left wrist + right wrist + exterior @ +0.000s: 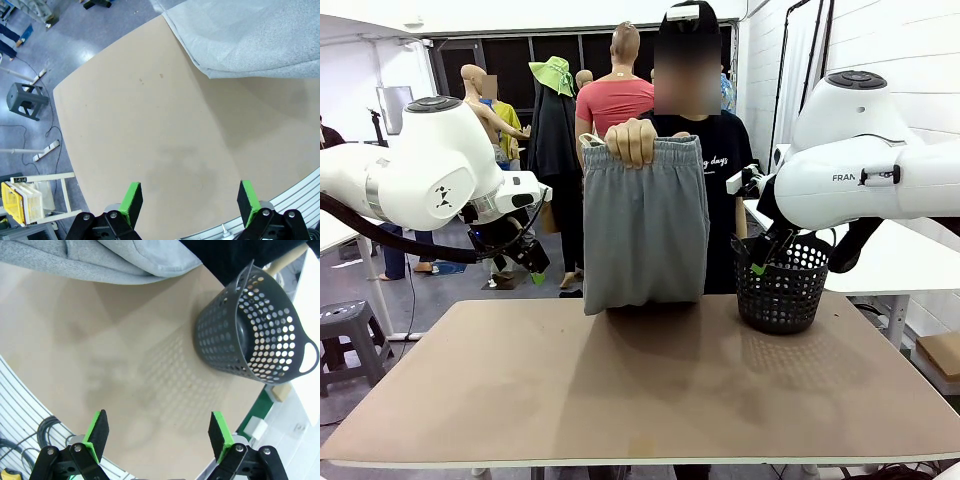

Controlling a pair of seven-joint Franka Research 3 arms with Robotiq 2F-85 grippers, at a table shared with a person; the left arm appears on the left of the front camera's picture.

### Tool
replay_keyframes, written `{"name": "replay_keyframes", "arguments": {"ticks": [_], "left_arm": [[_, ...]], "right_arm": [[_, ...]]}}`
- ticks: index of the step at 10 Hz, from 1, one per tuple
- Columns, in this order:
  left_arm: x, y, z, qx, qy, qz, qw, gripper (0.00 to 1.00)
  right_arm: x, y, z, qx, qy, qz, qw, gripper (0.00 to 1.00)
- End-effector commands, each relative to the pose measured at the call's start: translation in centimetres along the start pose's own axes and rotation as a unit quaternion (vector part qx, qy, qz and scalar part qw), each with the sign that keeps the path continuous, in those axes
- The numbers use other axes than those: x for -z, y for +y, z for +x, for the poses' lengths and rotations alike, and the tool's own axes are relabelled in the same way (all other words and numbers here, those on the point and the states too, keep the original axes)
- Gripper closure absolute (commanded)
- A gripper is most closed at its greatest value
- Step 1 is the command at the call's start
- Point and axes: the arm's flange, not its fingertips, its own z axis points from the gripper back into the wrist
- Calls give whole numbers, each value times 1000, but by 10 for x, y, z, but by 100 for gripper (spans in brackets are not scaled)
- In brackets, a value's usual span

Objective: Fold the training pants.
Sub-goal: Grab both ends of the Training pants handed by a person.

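At 12 o'clock on the table (640,400), training pants (645,225) are hanging from a person's hand (632,142), lower edge touching the tabletop. Left gripper (189,187), 9 o'clock: hovering, fingers apart, empty. Right gripper (160,422), 3 o'clock, near black mesh basket (782,290): hovering, fingers apart, empty.
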Motion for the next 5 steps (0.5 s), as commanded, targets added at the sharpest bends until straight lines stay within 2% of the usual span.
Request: {"name": "replay_keyframes", "arguments": {"ticks": [1,3,5], "left_arm": [[0,0,1,0,-4,0,1000,0],[0,0,0,0,0,0,1000,0],[-10,10,-4,90,10,31,995,0]], "right_arm": [[1,0,0,0,-1,0,1000,0],[0,0,0,0,0,0,1000,0],[0,-8,-4,-95,-1,-19,995,0]]}}
